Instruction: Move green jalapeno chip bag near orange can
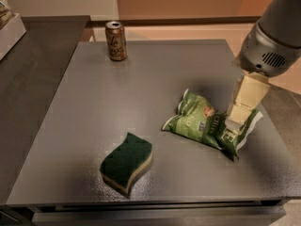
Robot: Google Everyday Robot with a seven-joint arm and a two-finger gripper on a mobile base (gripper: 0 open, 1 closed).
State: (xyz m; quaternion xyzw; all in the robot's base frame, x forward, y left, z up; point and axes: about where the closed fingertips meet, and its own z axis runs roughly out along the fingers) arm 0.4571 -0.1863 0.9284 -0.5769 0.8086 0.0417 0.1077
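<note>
One camera on this, high above the near edge of the table (pixel 141 79) and tilted down and forward, so the grey top fills nearly the whole view, with a strip of floor and wall beyond the far edge. It sits close in: the sponge (pixel 127 161) is nearest the lens, while the orange can (pixel 115 40) stands far back on the left. The arm (pixel 275 36) shows at upper right, and the gripper (pixel 236 126) is low at the right end of the green jalapeno chip bag (pixel 197 121).
</note>
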